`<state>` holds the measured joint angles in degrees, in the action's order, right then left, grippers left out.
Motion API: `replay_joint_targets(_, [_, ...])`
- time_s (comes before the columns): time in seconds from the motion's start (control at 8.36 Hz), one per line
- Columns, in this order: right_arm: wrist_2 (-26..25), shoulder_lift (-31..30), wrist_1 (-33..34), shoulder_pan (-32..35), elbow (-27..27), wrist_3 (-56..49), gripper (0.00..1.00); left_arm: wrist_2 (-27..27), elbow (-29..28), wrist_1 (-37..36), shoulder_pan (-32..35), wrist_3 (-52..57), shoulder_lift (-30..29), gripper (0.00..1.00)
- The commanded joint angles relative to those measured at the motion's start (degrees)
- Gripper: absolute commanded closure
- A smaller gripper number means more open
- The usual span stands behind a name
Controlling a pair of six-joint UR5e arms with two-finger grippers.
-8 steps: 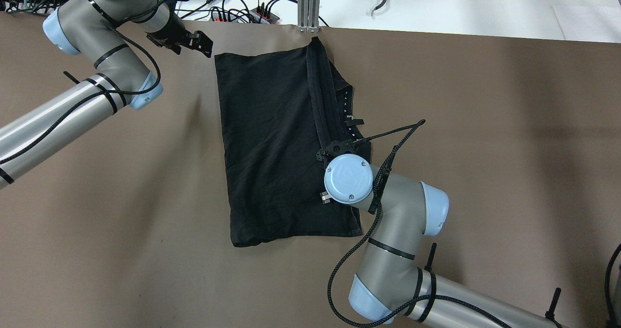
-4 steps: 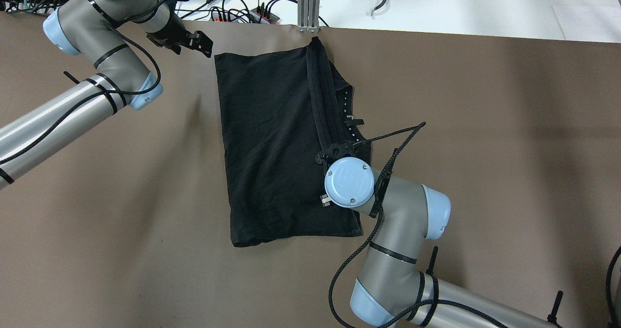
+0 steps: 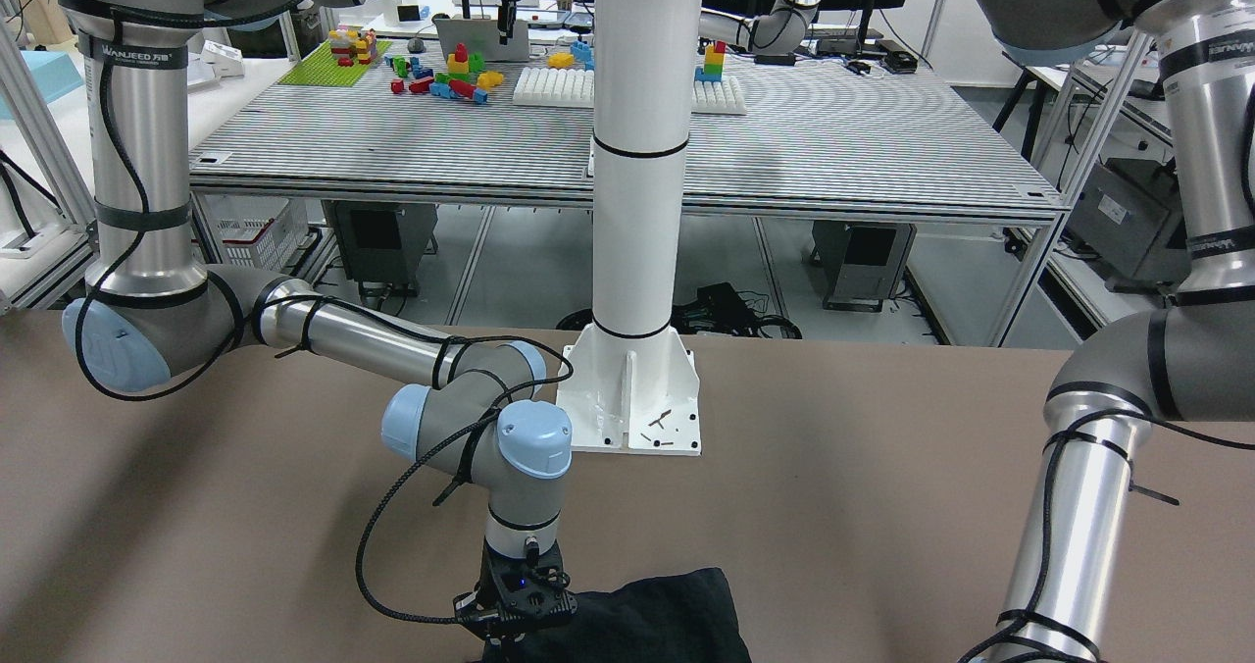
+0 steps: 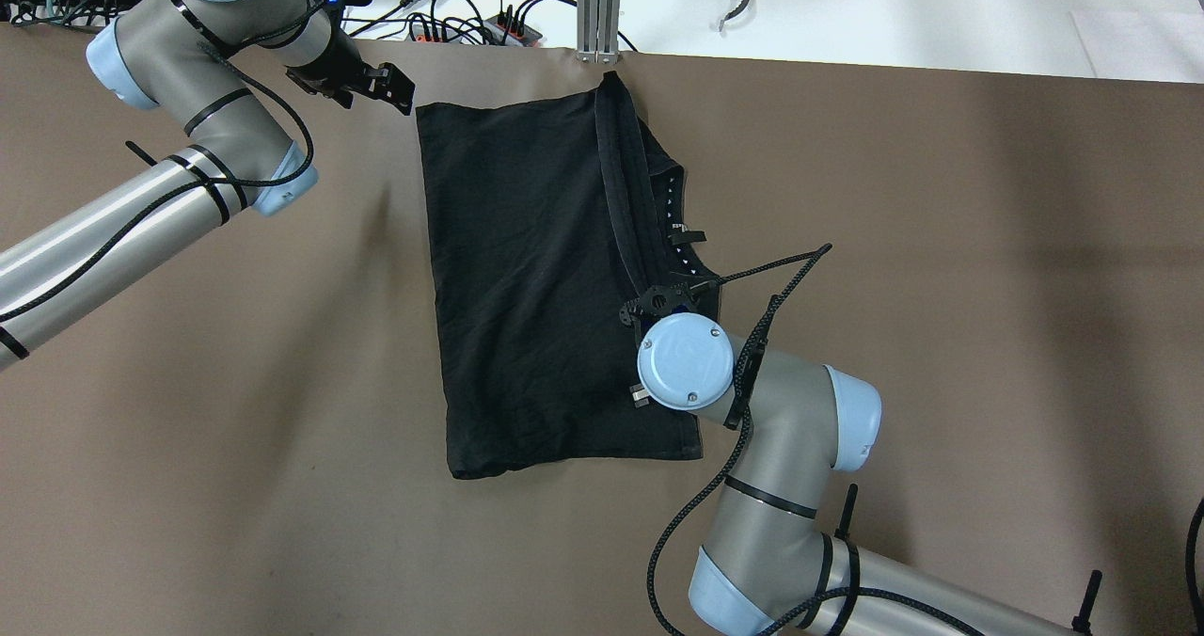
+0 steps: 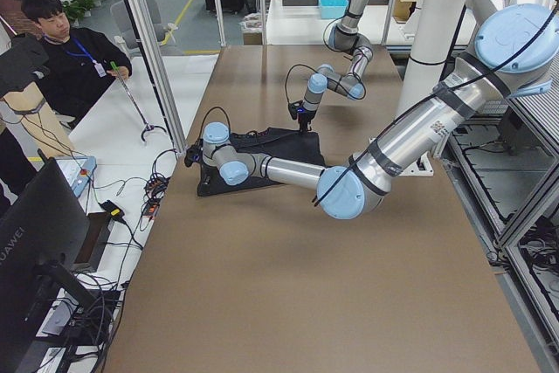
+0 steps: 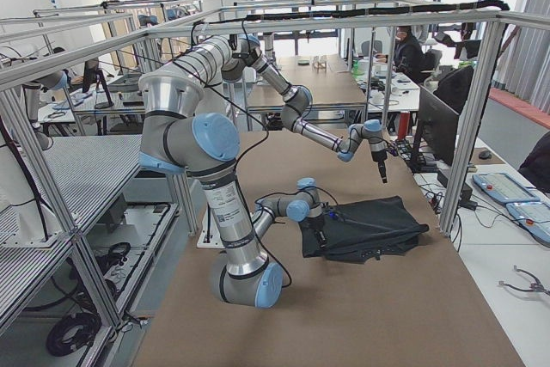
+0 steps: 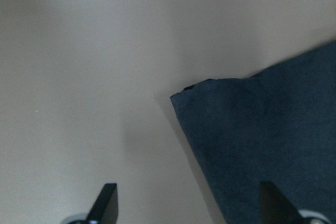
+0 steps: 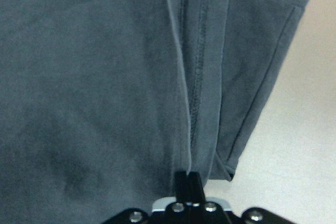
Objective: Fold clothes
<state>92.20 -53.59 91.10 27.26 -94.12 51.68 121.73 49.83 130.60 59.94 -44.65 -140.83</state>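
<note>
The clothes [image 4: 527, 278] are one black piece lying flat on the brown table, with the right side folded in so a hem ridge runs down it. My right gripper [image 8: 187, 179] stands over that ridge near the cloth's right edge. Its fingers are shut together with the hem [image 8: 197, 93] running straight into them. In the overhead view the right wrist [image 4: 685, 363] hides the fingertips. My left gripper [image 4: 381, 86] hovers open just off the cloth's far left corner [image 7: 181, 95], with nothing between its fingers [image 7: 107, 200].
A white pole's base plate [image 3: 637, 398] is bolted to the table on the robot's side. An aluminium post [image 4: 598, 15], cables and power strips [image 4: 451, 15] line the far edge. A person [image 5: 70, 58] sits beyond that edge.
My right wrist has drifted a little toward the near edge and to the right. The left gripper has stayed in place. The cloth's outline looks the same.
</note>
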Motion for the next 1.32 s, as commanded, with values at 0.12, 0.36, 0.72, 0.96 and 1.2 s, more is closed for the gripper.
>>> replay_joint_targets(0.12, [-0.09,-9.04,-0.05,-1.67,-10.16,1.31,1.00,0.00,0.00,0.09,-0.09,0.00,0.38,0.06])
replay_joint_targets(0.36, [-2.19,-13.37,-0.14,-7.02,-16.42,13.37,1.00,0.00,1.13,0.00,-0.17,0.00,1.26,0.06])
replay_joint_targets(0.72, [-5.88,-14.17,-0.05,-12.31,-19.44,18.27,1.00,0.00,1.49,0.00,-0.26,0.00,1.53,0.06])
replay_joint_targets(0.96, [-5.98,-14.61,-0.05,-12.32,-19.17,18.28,1.00,0.00,1.49,0.09,-0.44,0.00,1.62,0.06])
replay_joint_targets(1.2, [-5.98,-16.09,-0.57,-12.32,-19.26,18.28,0.81,0.00,1.49,0.09,-0.44,0.00,1.70,0.06])
